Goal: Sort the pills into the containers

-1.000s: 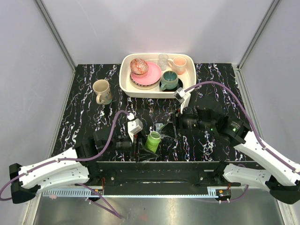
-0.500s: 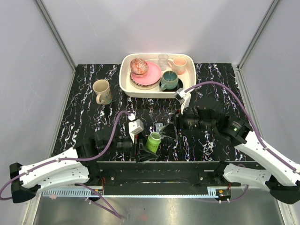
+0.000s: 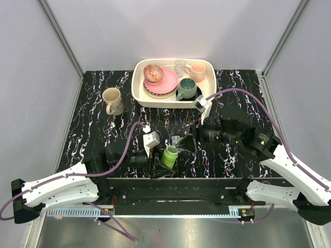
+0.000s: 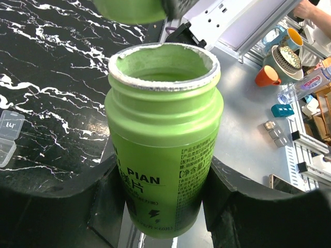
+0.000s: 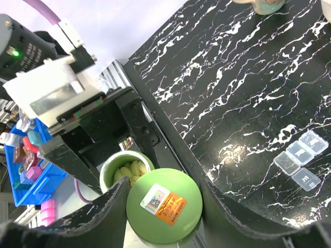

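My left gripper point(image 4: 164, 199) is shut on a small green bottle point(image 4: 163, 150) and holds it upright with its mouth open. In the top view the bottle point(image 3: 169, 155) is near the table's front edge, in the left gripper point(image 3: 159, 164). My right gripper point(image 5: 164, 206) is shut on the green cap point(image 5: 164, 205), just above and beside the bottle's mouth. Pale yellow pills point(image 5: 129, 170) show inside the bottle. The containers point(image 5: 301, 160), a clear strip of three compartments, lie on the black table near the middle; they also show in the left wrist view point(image 4: 8, 135). The right gripper point(image 3: 187, 143) is in the top view.
A white tub point(image 3: 138, 93) at the back holds a pink plate, a teal mug, a pink cup and a glass. A beige mug point(image 3: 112, 100) stands at the back left. The black rail point(image 3: 176, 186) runs along the front edge.
The right gripper has drawn slightly to the right and back from the bottle. The left gripper and the bottle have barely moved.
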`<state>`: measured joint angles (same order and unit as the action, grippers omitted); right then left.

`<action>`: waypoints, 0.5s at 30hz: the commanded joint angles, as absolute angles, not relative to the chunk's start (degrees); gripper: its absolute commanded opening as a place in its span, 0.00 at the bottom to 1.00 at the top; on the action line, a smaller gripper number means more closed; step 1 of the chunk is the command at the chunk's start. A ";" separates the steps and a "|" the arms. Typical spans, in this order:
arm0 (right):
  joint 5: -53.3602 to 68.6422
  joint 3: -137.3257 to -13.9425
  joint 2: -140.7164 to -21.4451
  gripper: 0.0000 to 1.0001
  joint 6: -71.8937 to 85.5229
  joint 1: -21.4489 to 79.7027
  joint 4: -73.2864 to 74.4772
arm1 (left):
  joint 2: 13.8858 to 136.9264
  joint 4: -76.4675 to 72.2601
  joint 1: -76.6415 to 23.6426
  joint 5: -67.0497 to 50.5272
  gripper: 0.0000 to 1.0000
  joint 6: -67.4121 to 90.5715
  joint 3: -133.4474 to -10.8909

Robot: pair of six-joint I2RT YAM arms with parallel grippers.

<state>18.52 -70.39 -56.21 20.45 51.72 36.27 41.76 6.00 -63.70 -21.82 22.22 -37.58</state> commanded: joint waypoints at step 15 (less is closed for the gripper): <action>20.83 -72.60 -55.99 0.00 20.39 52.03 37.09 | 41.31 4.57 -63.81 -19.95 0.00 21.09 -40.61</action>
<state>19.68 -70.94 -56.21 20.64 51.72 36.36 42.50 7.33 -63.70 -21.26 22.15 -37.58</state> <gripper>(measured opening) 0.578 0.561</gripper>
